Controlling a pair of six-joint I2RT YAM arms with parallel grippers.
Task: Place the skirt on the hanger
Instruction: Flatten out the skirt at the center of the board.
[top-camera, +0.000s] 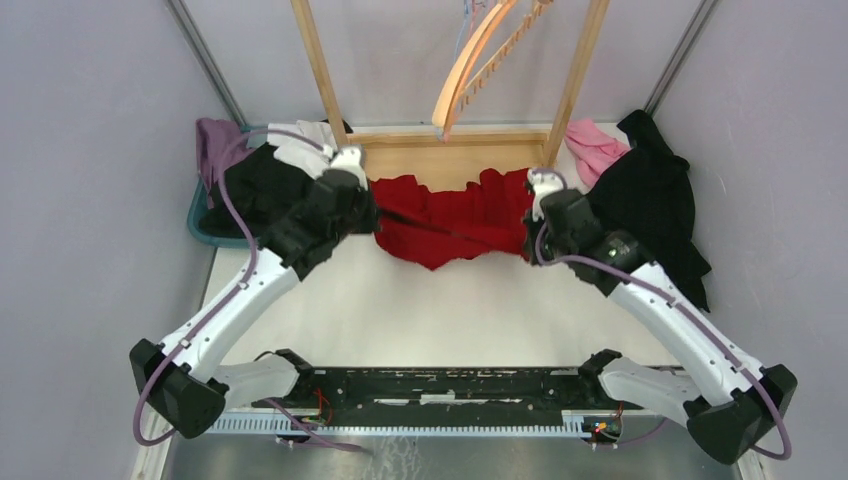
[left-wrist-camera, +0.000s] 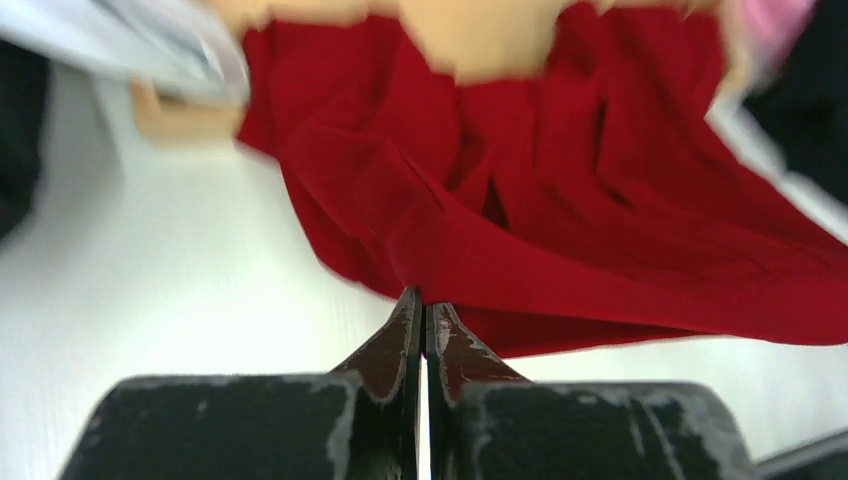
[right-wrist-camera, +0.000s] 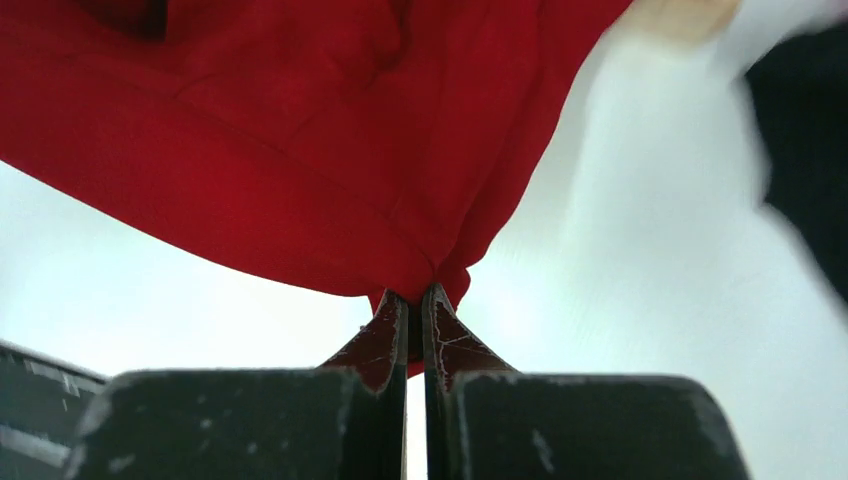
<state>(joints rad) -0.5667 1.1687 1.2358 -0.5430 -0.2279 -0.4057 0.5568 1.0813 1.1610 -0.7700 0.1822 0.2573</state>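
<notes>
The red skirt (top-camera: 450, 220) hangs stretched between my two grippers above the white table, in front of the wooden rack. My left gripper (top-camera: 372, 212) is shut on its left edge; in the left wrist view the skirt (left-wrist-camera: 560, 200) spreads away from the pinched tips of that gripper (left-wrist-camera: 424, 300). My right gripper (top-camera: 532, 222) is shut on the right edge, the skirt (right-wrist-camera: 300, 130) bunched at the tips of the gripper (right-wrist-camera: 414, 296). The wooden hanger (top-camera: 478, 62) hangs tilted from the rack, above and behind the skirt.
A wooden rack frame (top-camera: 452, 140) stands at the back of the table. Black, white and purple clothes (top-camera: 262, 175) lie heaped over a teal bin (top-camera: 200, 225) at the left. A black garment (top-camera: 655, 205) and a pink one (top-camera: 596, 148) lie at the right.
</notes>
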